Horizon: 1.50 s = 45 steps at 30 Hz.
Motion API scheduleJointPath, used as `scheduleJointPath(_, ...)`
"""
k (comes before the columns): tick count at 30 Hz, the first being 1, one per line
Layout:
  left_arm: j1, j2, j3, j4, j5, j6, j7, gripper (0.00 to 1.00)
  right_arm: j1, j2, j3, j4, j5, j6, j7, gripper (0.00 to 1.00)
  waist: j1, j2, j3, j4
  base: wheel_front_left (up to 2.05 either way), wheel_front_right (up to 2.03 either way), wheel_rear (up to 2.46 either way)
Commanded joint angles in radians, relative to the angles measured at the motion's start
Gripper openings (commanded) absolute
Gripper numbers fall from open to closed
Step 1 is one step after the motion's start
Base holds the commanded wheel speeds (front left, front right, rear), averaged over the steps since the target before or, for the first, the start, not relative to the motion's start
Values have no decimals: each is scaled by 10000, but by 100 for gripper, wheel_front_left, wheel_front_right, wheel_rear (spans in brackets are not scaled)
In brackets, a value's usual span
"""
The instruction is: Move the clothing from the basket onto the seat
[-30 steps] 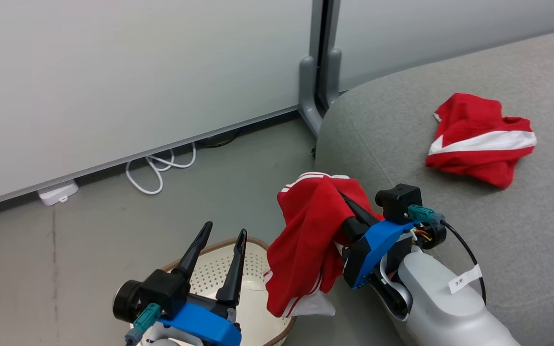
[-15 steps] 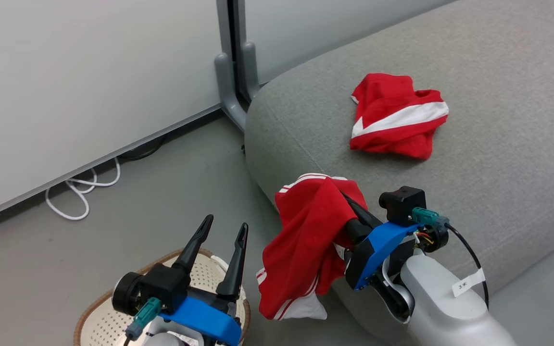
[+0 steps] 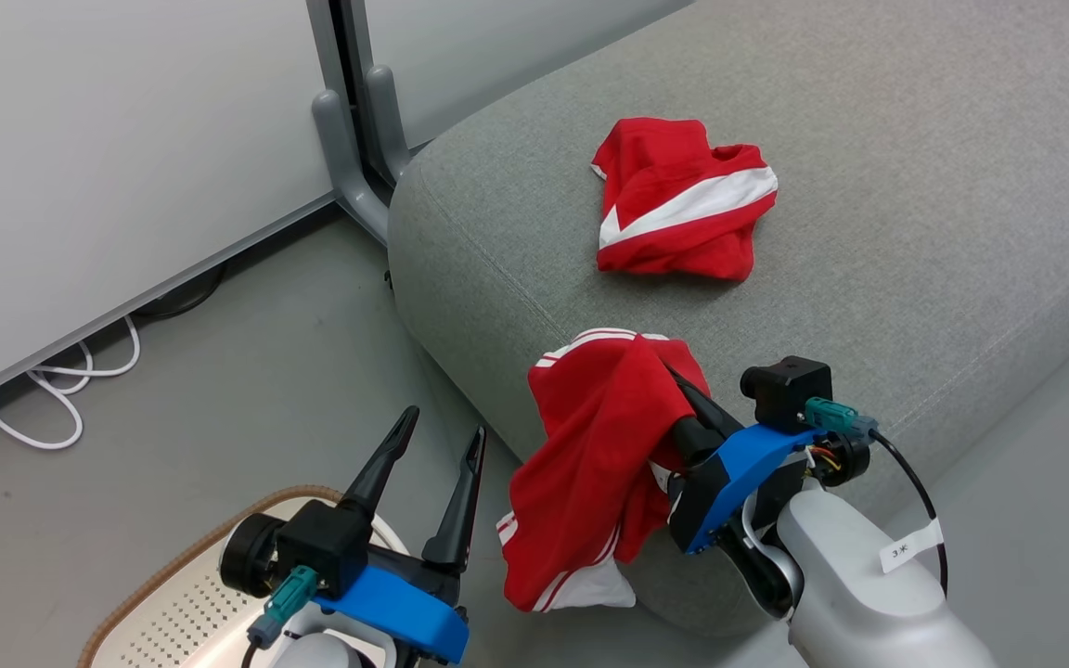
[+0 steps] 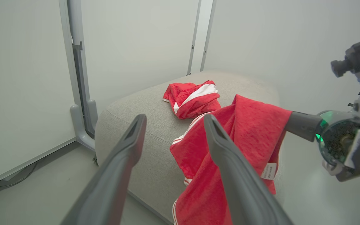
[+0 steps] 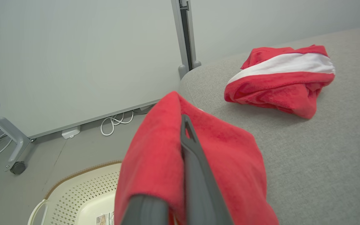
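Right jaws clamp a garment (image 3: pixel 590 445) at the seat's (image 3: pixel 869 232) edge, ready to drop it there; left jaws stand apart, empty.

Left gripper (image 3: pixel 445 422), right gripper (image 3: pixel 688 391): long dark tapered fingers, black housings, blue wrist brackets (image 3: pixel 743 459), teal connectors (image 3: pixel 827 413). Right forearm (image 3: pixel 859 603): pale grey shell, black cable (image 3: pixel 917 494), white label (image 3: pixel 910 547), marking possibly two characters.

Red garment (image 3: pixel 680 200) on seat (image 3: pixel 915 186), second garment (image 3: pixel 590 464) dangling
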<state>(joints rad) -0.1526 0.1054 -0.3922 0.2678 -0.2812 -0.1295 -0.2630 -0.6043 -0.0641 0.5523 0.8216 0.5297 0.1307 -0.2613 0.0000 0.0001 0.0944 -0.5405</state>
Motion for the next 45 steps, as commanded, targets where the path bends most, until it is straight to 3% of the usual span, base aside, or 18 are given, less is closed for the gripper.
scheduleJointPath(1,-181,84,-8,24,15,-7,-26,100,102,33,-64,-87,-69,1,-55,0,0,-1,68,-25,0,0,0)
scheduleJointPath(17,-371,221,-194,115,-102,-7,-26,100,132,85,-445,-246,-232,1,-55,0,0,-1,272,-54,0,0,0)
scheduleJointPath(25,-340,282,-93,-56,57,-7,-26,100,-580,26,-282,-335,123,1,-55,0,0,-1,498,-71,0,0,0)
scheduleJointPath(30,-438,432,-132,-254,150,-7,-26,100,-1827,-555,-139,-618,599,1,187,0,0,-1,836,-40,0,0,0)
scheduleJointPath(37,-800,693,-412,-572,264,-7,-28,100,-3782,-1905,-541,-857,1083,1,758,0,0,-1,1556,308,0,0,0)
scheduleJointPath(45,-1377,1220,-620,-1070,429,-8,-28,100,-5569,-3222,-1909,-609,1516,1,880,0,0,-1,2787,765,0,0,0)
